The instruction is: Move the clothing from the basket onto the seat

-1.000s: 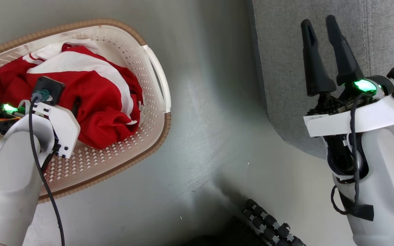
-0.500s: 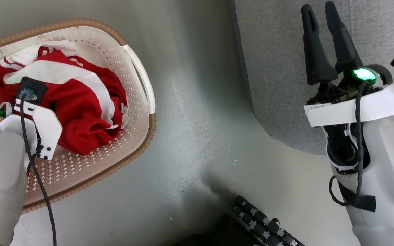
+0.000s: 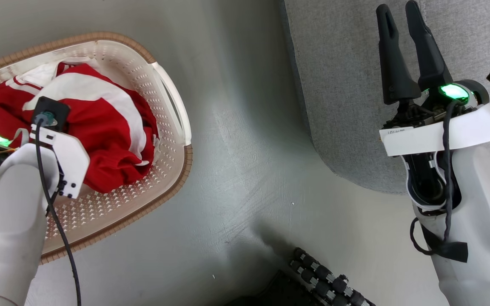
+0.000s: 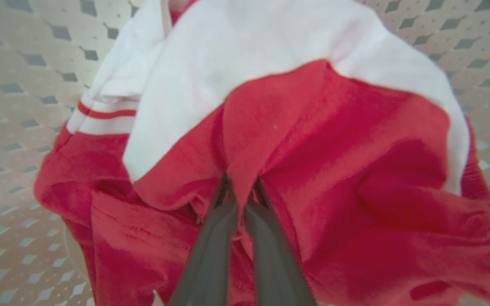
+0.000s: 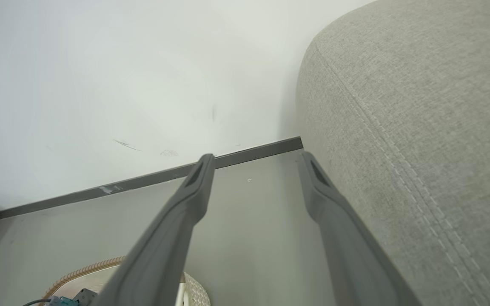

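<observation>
our left gripper point(image 4: 240, 193) has its two dark fingers pressed together on a raised red fold of the clothing point(image 3: 100, 123). the red and white sports garments lie heaped inside the cream laundry basket point(image 3: 172, 127), none of them on the grey sofa point(image 3: 347, 85) yet. our right gripper point(image 3: 398, 12) hangs with its fingers spread apart and nothing between them, over the sofa's rounded edge.

the hold looks thin to us: only a narrow ridge of soft fabric sits between the fingertips, so on the lift it could slide out. the heap also looks bunched together, and we cannot tell how many pieces it holds. a tangled sleeve might drag a second piece partway up and drop it on the bare floor point(image 3: 245, 148) between basket and sofa. a trailing hem could catch the brown woven rim or the side handle and pull the light basket along.

the left wrist view gives us the pinch itself, with the fold creased between the fingers. in the head view the white wrist bracket covers that contact, but it shows the path from basket to sofa. the right wrist view adds the pale wall point(image 5: 100, 85) and dark skirting point(image 5: 143, 180) behind them.
</observation>
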Available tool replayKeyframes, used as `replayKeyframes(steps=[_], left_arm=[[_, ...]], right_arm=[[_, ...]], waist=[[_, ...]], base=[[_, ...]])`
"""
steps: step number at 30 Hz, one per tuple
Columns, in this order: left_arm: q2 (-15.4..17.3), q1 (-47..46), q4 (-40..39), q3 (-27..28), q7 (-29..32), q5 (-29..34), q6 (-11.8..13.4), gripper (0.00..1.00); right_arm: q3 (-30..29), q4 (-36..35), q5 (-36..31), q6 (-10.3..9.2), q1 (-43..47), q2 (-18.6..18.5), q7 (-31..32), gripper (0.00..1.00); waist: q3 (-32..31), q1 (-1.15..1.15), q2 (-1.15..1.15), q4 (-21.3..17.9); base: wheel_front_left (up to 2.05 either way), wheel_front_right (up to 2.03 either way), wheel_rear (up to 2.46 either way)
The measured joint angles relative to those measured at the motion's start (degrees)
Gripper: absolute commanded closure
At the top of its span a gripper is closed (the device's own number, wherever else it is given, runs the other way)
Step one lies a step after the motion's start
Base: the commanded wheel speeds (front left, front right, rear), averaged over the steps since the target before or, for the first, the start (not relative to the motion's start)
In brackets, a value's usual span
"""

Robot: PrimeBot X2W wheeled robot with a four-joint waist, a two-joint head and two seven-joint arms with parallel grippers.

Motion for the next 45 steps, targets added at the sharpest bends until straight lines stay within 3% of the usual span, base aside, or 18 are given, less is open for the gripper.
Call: replayKeyframes(steps=[17, 35, 45], left_arm=[[-3.09, 0.73, -1.35, -1.64, -8.18, -0.74, -1.98, 1.0], [-5.36, 5.89, -4.94, -0.52, -19.22, -5.68, -2.74, 1.0], [-6.76, 7.79, -7.32, -0.48, -20.64, -7.2, -3.47, 1.0]], right_arm=[[-1.08, 1.05, -0.69, 0.0, -0.02, -0.01, 0.0, 0.0], [-2.21, 2.59, -3.31, 0.0, -0.05, -0.02, -0.07, 0.0], [-2.43, 3.65, -6.08, 0.0, 0.02, -0.07, -0.08, 0.0]], waist=[[-3.86, 0.0, 0.0, 1.43], [-10.11, 0.0, 0.0, 4.81], [-14.51, 0.0, 0.0, 7.07]], base=[[0.0, 0.0, 0.0], [0.0, 0.0, 0.0], [0.0, 0.0, 0.0]])
